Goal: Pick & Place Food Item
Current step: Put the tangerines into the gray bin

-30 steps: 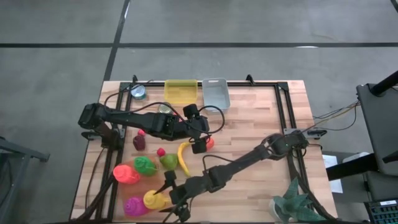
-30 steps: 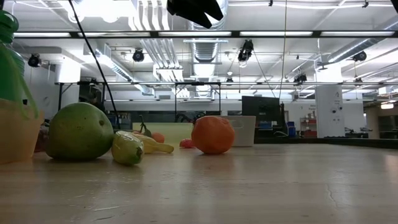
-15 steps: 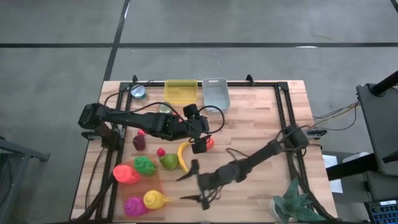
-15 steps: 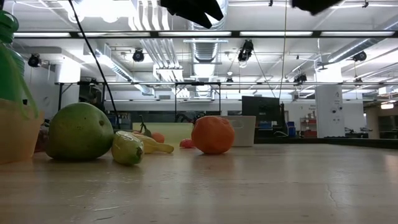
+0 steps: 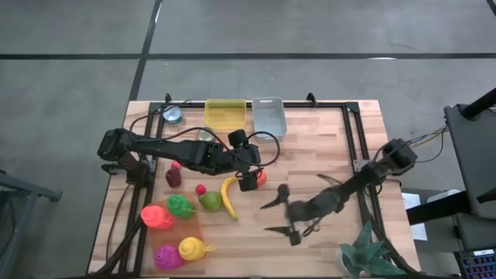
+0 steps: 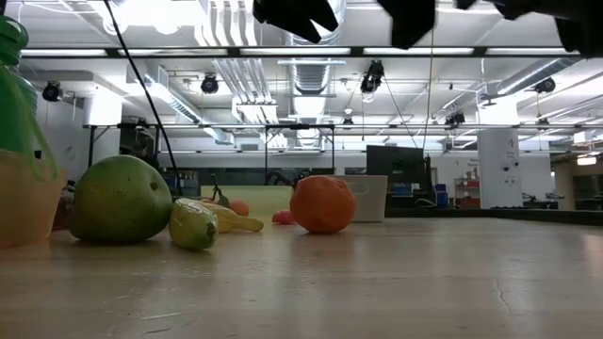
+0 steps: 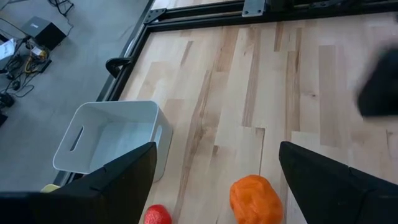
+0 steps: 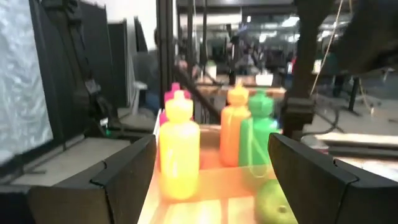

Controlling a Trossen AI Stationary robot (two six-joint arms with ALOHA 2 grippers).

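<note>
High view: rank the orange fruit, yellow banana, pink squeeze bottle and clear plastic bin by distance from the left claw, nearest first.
From the left claw, which is open:
1. Orange fruit, right beside it, partly under it.
2. Yellow banana, just toward the left arm's side.
3. Clear plastic bin, at the table's far edge.
4. Pink squeeze bottle, at the near left corner.

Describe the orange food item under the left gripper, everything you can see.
The lumpy orange plastic fruit is rounded and slightly irregular, with a matte toy-like surface. It rests on the light wooden tabletop, apparently intact and not gripped. The left gripper hovers above it with jaws open, not touching. A small red round item lies beside it, apart from it. The white plastic bin stands beyond. In the low view the fruit sits to the right of the other produce.
</note>
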